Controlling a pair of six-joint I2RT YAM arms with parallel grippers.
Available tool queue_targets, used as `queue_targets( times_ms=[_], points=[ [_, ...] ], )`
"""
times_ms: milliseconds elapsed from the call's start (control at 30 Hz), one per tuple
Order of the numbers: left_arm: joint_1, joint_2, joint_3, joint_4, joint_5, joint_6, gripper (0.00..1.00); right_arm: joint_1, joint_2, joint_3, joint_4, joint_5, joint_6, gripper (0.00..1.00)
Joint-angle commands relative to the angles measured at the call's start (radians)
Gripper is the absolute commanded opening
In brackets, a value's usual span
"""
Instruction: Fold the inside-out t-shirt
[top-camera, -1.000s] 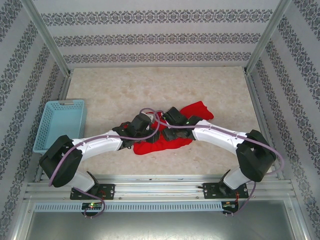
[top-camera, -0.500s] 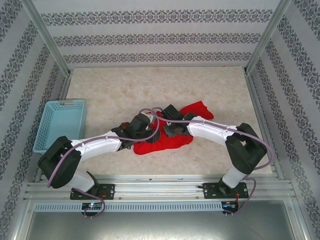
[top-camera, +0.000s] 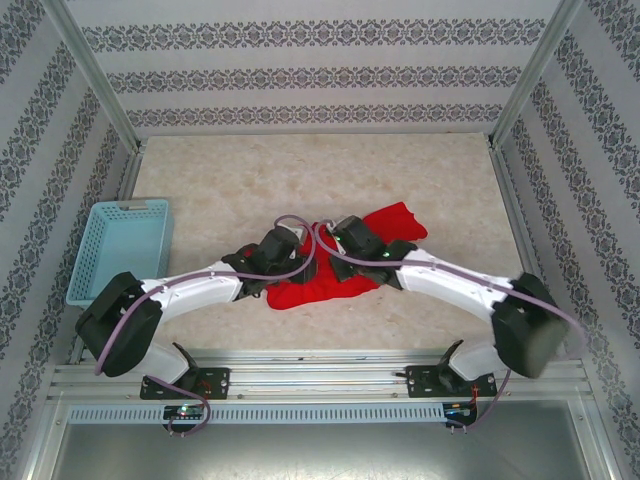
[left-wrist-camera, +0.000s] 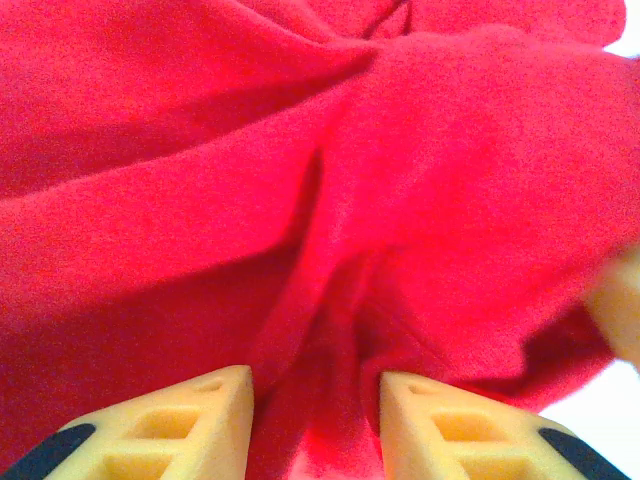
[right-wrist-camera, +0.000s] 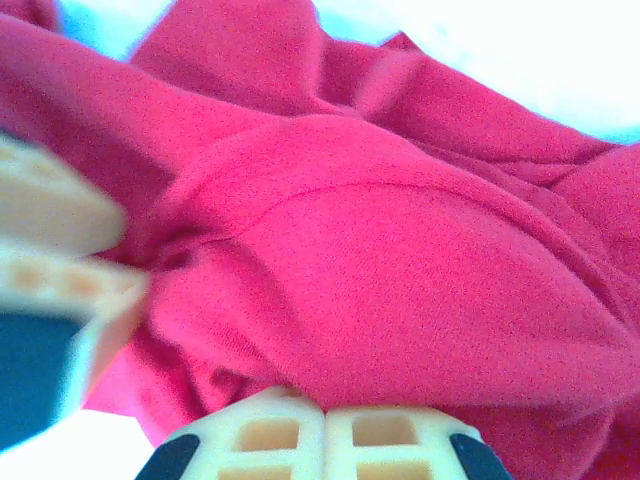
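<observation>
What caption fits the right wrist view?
Right end effector shut, nosed up against the crumpled red t-shirt.

No text, label, brand mark, number or sign legible anywhere; merely a repeated ornamental pattern on the walls, without letters.

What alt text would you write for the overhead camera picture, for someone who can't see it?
A crumpled bright red t-shirt lies on a pale marbled table, where the white left arm and right arm meet over it. A light blue mesh basket sits at the table's left edge.
</observation>
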Motion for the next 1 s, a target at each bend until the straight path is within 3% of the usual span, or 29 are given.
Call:
queue_targets(
  times_ms=[0,433,567,733,967],
  points=[
    [0.03,-0.005,0.044,-0.048,-0.019,-0.039,0.41,0.005,-0.107,-0.079,0.083,-0.119,0.015,0.0],
    [0.044,0.15,0.144,-0.196,-0.059,-0.044,0.4,-0.06,-0.336,-0.219,0.2,-0.326,0.073,0.0],
    [0.094,0.204,0.136,-0.227,-0.08,-0.077,0.39,-0.095,-0.401,-0.241,0.141,-0.281,0.085,0.0],
    [0.123,0.288,0.166,-0.318,-0.164,-0.096,0.31,-0.13,-0.481,-0.285,0.073,-0.225,0.102,0.0],
    [0.159,0.299,0.136,-0.336,-0.216,-0.165,0.06,-0.14,-0.488,-0.318,0.014,-0.137,0.149,0.0]
  ],
)
